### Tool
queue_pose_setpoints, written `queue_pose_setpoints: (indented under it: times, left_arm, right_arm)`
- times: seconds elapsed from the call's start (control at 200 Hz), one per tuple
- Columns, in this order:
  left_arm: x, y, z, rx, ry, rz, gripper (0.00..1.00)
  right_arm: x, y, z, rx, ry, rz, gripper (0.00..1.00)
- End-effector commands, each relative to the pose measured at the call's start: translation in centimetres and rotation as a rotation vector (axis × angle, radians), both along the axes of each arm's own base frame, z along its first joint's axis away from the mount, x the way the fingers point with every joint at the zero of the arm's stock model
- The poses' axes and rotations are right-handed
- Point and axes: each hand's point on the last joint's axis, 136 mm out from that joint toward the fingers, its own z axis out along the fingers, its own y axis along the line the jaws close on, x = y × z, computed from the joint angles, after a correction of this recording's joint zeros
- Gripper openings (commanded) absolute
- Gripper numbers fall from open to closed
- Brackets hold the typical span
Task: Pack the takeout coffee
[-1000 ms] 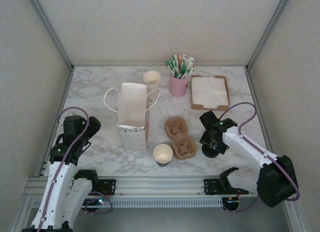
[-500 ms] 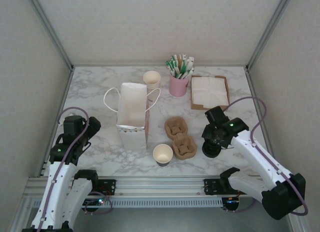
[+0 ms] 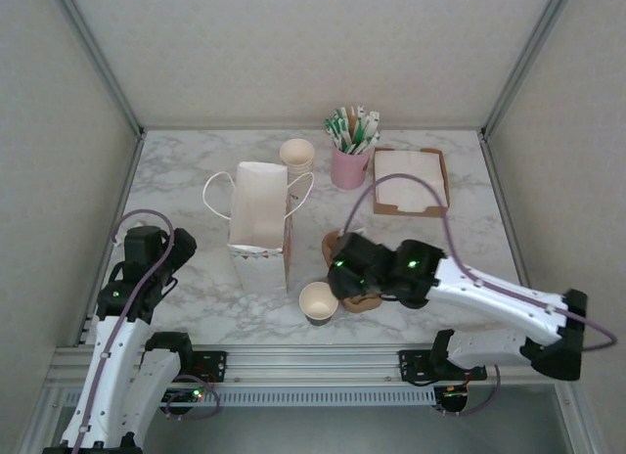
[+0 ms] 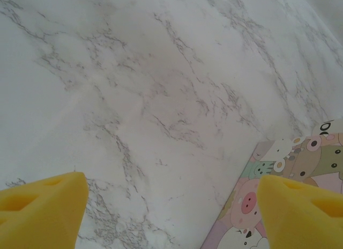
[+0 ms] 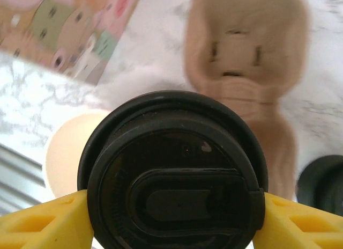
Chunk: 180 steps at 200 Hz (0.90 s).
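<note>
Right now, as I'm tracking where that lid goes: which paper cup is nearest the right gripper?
The lone open paper cup near the front edge, beside the right gripper; the stacked cups stand far back by the paper bag.

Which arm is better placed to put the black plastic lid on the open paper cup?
Right: the right gripper holds the black plastic lid close beside the paper cup; the left gripper is open, off by the printed paper bag.

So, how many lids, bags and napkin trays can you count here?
Lids: 2, one in the right gripper
Bags: 1
Napkin trays: 1
Total: 4
</note>
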Motion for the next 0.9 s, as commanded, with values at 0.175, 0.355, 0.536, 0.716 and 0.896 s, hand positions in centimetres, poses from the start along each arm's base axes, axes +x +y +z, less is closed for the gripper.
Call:
queue_pose_setpoints:
  times: [0.175,0.355,0.536,0.716,0.896]
  left_arm:
    - [-0.3,0.4,0.0,0.018,0.013,0.014,0.82]
    - [-0.3,0.5,-0.1,0.021,0.016,0.017,0.82]
    - [-0.2,0.5,-0.2,0.021,0.02,0.014,0.82]
    - [-0.2,0.5,-0.2,0.02,0.018,0.016,0.82]
    - [-0.2,0.5,-0.3,0.021,0.022,0.015,0.82]
  right_arm:
    - [-1.5,3.5,-0.8,-0.006,0.002,0.151,0.71]
    - [-2.8,4.8,-2.4,-0.046,0.042,0.218,0.72]
    - [-3.1,5.5,-2.8,-0.06,0.054,0.244,0.72]
    - [-3.2,5.4,-3.3,-0.077,0.064,0.244,0.73]
    - [-3.2,5.6,-3.5,-0.076,0.069,0.246,0.73]
